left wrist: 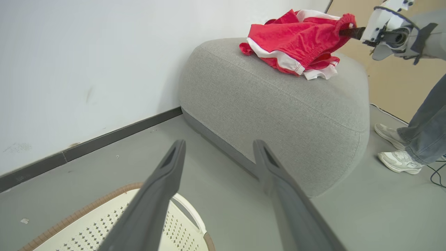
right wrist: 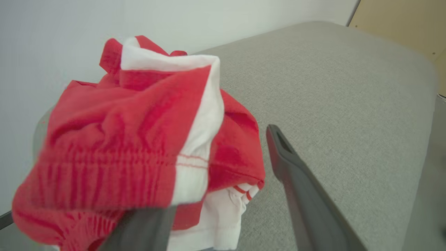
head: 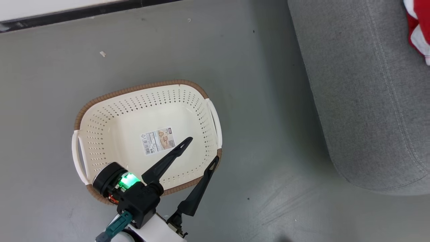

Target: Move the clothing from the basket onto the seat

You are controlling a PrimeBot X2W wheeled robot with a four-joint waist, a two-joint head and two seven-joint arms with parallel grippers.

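Observation:
The cream basket (head: 134,89) stands on the floor with nothing in it but its paper label (head: 158,140). My left gripper (head: 201,151) hovers open over its near right rim; in the left wrist view its fingers (left wrist: 219,143) point toward the grey seat (left wrist: 278,104). Red clothing (left wrist: 299,38) with white trim lies heaped on the seat's top. My right gripper (right wrist: 223,153) is at the heap with its jaws spread wide. The red waistband (right wrist: 122,139) drapes over one finger, while the other finger (right wrist: 296,181) stands bare beside the cloth.
A person's jeans leg and pale trainers (left wrist: 397,160) stand on the floor beside the seat's right end. A white wall with a dark skirting (left wrist: 104,137) runs behind the basket. Grey floor (head: 262,101) separates the basket from the seat (head: 362,101).

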